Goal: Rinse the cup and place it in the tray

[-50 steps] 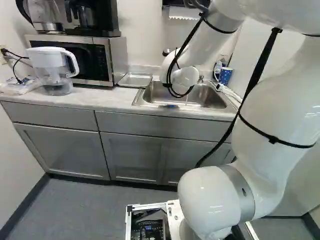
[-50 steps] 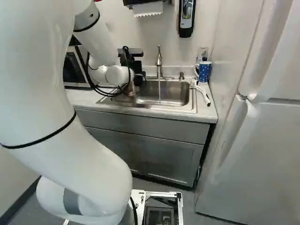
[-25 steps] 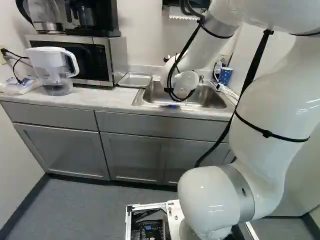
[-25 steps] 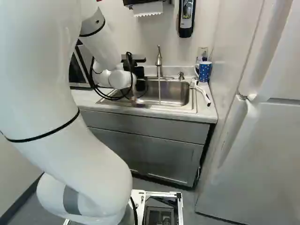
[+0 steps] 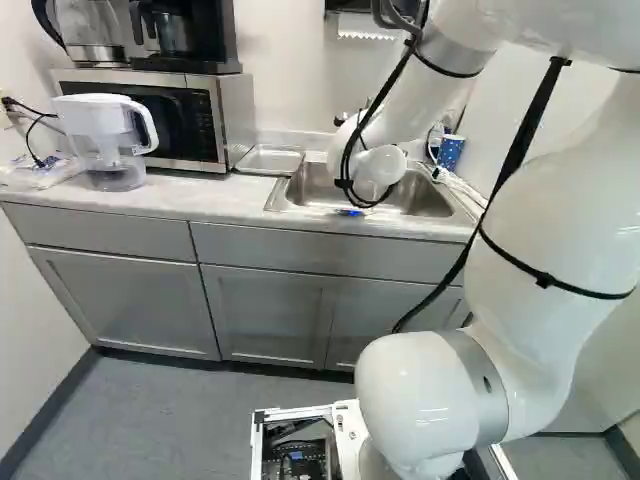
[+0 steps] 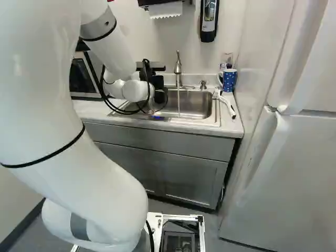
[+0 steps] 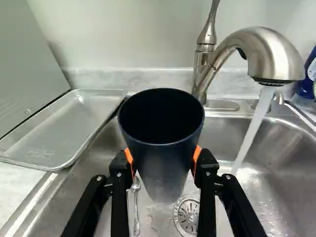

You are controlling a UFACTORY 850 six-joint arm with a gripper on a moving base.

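Dark blue outside and nearly black within: a cup point(image 7: 165, 168), gripped on both sides by the orange pads point(image 7: 198, 155) of the gripper point(image 6: 159, 95), opened only as wide as the cup's body. Held over the steel sink point(image 7: 291, 143), beside the running water point(image 7: 253, 136) (with a visible gap from the stream). Too dark inside the mouth to tell about contents.

Down in the sink, near the round drain point(image 7: 188, 215): a spoon point(image 7: 136, 210), partly seen past the cup, plus water falling from the tap point(image 7: 274, 47). Beside the sink, on the counter point(image 7: 15, 190): a shallow metal tray point(image 7: 69, 126). Farther along, past the tray: a clear pitcher point(image 5: 103, 115) with a white top (fill hard to tell).

Mouth up, narrower base down toward the drain; long axis close to upright, as far as visible.
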